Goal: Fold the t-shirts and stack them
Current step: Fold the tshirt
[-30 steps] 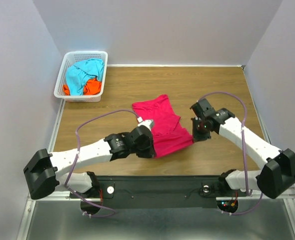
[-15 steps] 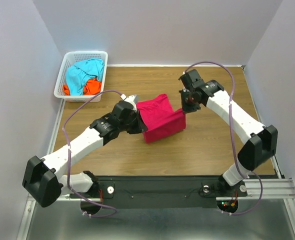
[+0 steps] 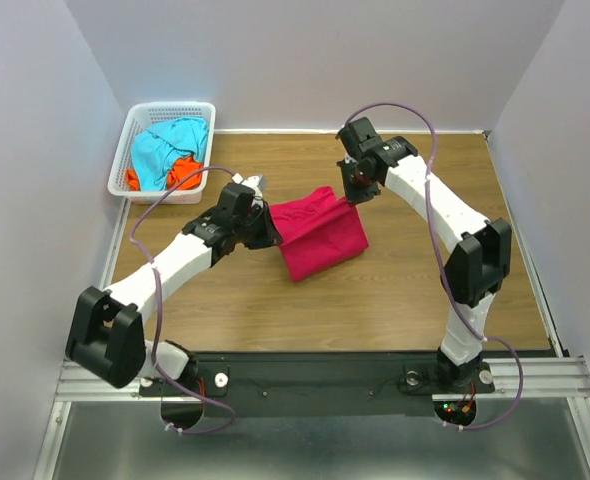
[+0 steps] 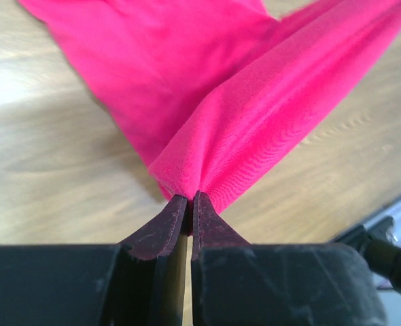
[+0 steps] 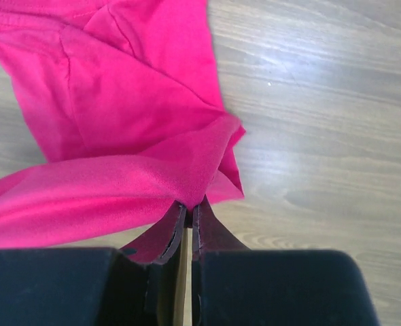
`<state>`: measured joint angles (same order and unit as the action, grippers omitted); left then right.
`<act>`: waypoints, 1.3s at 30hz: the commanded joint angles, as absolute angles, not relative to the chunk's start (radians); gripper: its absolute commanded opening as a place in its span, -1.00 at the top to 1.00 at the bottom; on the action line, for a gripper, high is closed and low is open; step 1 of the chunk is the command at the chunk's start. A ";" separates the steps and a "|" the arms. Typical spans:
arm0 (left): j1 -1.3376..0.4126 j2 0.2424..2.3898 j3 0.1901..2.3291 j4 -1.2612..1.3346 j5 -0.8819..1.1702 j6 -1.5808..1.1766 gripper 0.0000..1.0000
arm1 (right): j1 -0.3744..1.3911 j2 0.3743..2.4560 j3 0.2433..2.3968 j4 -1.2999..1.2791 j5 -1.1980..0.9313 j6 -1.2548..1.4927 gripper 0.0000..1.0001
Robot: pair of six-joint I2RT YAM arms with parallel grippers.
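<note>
The crimson-pink t-shirt (image 3: 320, 238) lies near the middle of the wooden counter (image 3: 405, 290), a little left of centre, with both arms holding a lifted edge across its middle. The left pincer (image 3: 266, 213) is clamped on the left end of that edge. In the left wrist view its dark fingers (image 4: 161, 227) meet tip to tip at the pincer (image 4: 190, 198), with a bunched fold of the shirt (image 4: 255, 115) caught between them. From that pinch a thick ridge of cloth runs away to the upper right, and a flatter layer spreads over the wood beside it.

The right pincer (image 3: 352, 198) is closed on the right end of the lifted edge. In the right wrist view the pincer (image 5: 188, 205) nips a gathered point of the shirt (image 5: 132, 109), and a band of cloth stretches off to the left. Beyond that band a flat layer with a stitched seam rests on the counter. Seen from above, the edge between the two pincers is drawn out in a nearly straight line. The rest of the shirt spreads toward the near right and also beyond that line on the far side.

At the far left corner of the counter stands a white lattice basket (image 3: 170, 105), well apart from the held shirt. Inside it the turquoise-blue t-shirt (image 3: 163, 148) is crumpled on top, with the orange t-shirt (image 3: 185, 173) showing beneath it at the near side. Purple cables (image 3: 430, 150) loop above each arm.
</note>
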<state>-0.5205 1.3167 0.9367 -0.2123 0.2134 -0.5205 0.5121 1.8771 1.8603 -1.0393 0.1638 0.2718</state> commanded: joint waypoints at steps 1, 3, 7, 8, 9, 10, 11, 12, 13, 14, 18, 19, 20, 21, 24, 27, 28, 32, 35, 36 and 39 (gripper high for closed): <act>-0.474 1.364 1.009 -0.181 0.215 -0.442 1.00 | 0.509 1.931 1.965 -1.034 0.219 0.235 0.99; -0.463 1.403 1.023 -0.172 0.210 -0.428 1.00 | 0.509 1.974 1.994 -1.032 0.224 0.229 0.99; -0.445 1.471 1.083 -0.161 0.193 -0.397 1.00 | 0.503 2.043 2.066 -1.028 0.230 0.218 0.99; -0.442 1.485 1.092 -0.160 0.186 -0.391 1.00 | 0.502 2.057 2.083 -1.026 0.227 0.215 0.99; -0.439 1.509 1.101 -0.156 0.180 -0.379 1.00 | 0.499 2.083 2.107 -1.023 0.227 0.210 0.99; -0.436 1.523 1.111 -0.156 0.178 -0.374 1.00 | 0.497 2.097 2.120 -1.023 0.227 0.210 0.99; -0.434 1.537 1.129 -0.158 0.176 -0.371 1.00 | 0.497 2.111 2.131 -1.022 0.227 0.206 0.99; -0.431 1.560 1.134 -0.155 0.175 -0.365 1.00 | 0.495 2.121 2.138 -1.020 0.230 0.206 0.99; -0.428 1.574 1.143 -0.152 0.170 -0.362 1.00 | 0.492 2.144 2.147 -1.009 0.233 0.206 0.99; -0.426 1.586 1.149 -0.147 0.170 -0.359 1.00 | 0.489 2.155 2.154 -1.005 0.227 0.203 0.99; -0.414 1.650 1.177 -0.138 0.146 -0.344 1.00 | 0.482 2.209 2.190 -0.974 0.212 0.202 0.99; -0.414 1.657 1.177 -0.135 0.144 -0.344 1.00 | 0.480 2.218 2.191 -0.970 0.210 0.202 0.99; -0.410 1.663 1.183 -0.126 0.141 -0.341 1.00 | 0.480 2.236 2.203 -0.963 0.210 0.204 0.99; -0.408 1.673 1.189 -0.121 0.138 -0.341 1.00 | 0.477 2.244 2.207 -0.956 0.204 0.203 0.99; -0.403 1.689 1.196 -0.107 0.129 -0.339 1.00 | 0.472 2.269 2.220 -0.943 0.202 0.204 0.99; -0.402 1.700 1.197 -0.080 0.120 -0.339 1.00 | 0.465 2.281 2.200 -0.917 0.207 0.215 0.98; -0.400 1.703 1.197 -0.077 0.115 -0.339 1.00 | 0.459 2.284 2.194 -0.904 0.206 0.218 0.98; -0.402 1.712 1.200 -0.055 0.107 -0.337 1.00 | 0.453 2.280 2.152 -0.865 0.204 0.238 0.96; -0.400 1.713 1.192 -0.029 0.084 -0.342 1.00 | 0.448 2.270 2.103 -0.816 0.206 0.250 0.84; -0.402 1.718 1.190 -0.023 0.077 -0.342 0.99 | 0.445 2.270 2.082 -0.796 0.206 0.255 0.84; -0.400 1.729 1.180 -0.006 0.060 -0.347 0.94 | 0.440 2.276 2.059 -0.770 0.206 0.273 0.79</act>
<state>-0.4099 1.7260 1.1595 -0.0517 0.1101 -0.3603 0.4572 2.2894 2.0857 -0.8574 0.1864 0.2443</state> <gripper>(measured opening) 0.152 0.101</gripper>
